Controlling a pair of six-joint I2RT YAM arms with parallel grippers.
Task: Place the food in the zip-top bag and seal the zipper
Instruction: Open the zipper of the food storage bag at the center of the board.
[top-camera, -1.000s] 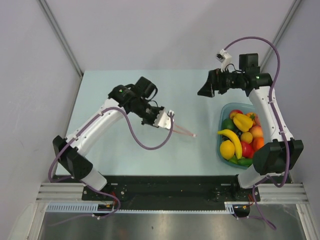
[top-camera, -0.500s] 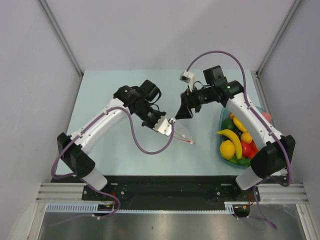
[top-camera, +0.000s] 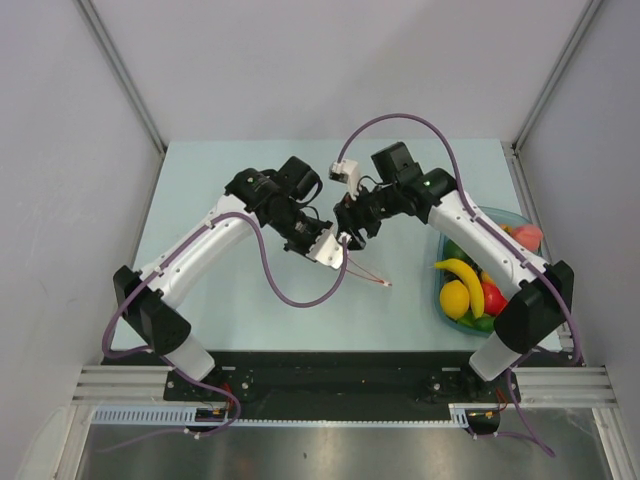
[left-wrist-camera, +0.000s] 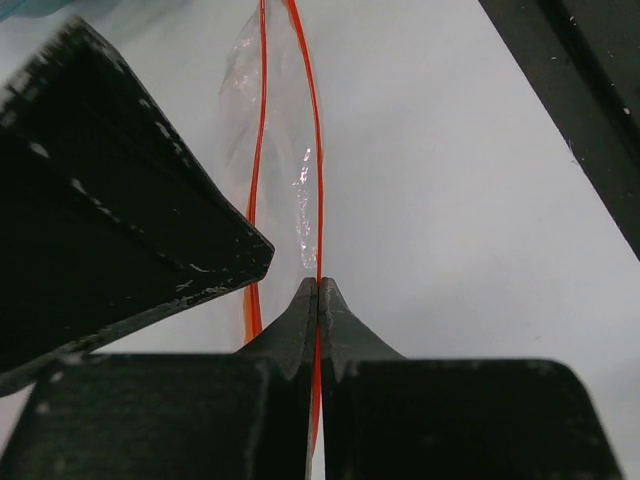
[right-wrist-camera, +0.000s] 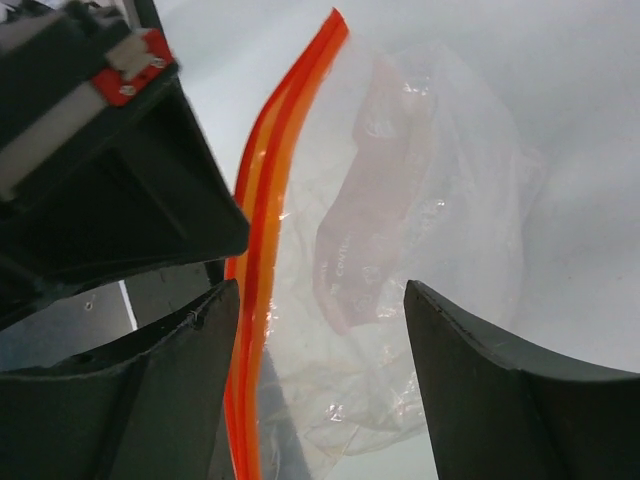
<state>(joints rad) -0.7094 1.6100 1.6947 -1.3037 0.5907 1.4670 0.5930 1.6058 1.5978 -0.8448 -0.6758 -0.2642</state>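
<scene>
The pale blue table (top-camera: 200, 190) holds it all. The left gripper (left-wrist-camera: 318, 288) pinches the bag's (left-wrist-camera: 285, 150) red zipper (left-wrist-camera: 316, 180) tight. The right gripper (right-wrist-camera: 318, 300) is spread wide over the bag. The food (top-camera: 465, 290) sits in the tub (top-camera: 503, 214), far right.

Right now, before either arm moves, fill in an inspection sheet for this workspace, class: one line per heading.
Surface: pale green table.
Job's things: clear zip-top bag held at its rim; its red-orange zipper is unsealed; food is piled in a teal tub at the right.
Clutter: nothing seen.
Grippers: left gripper shut on the zipper; right gripper open, bag between its fingers.
Cables: purple cables loop off both arms.
Surroundings: pale walls; metal frame at the near edge.
</scene>
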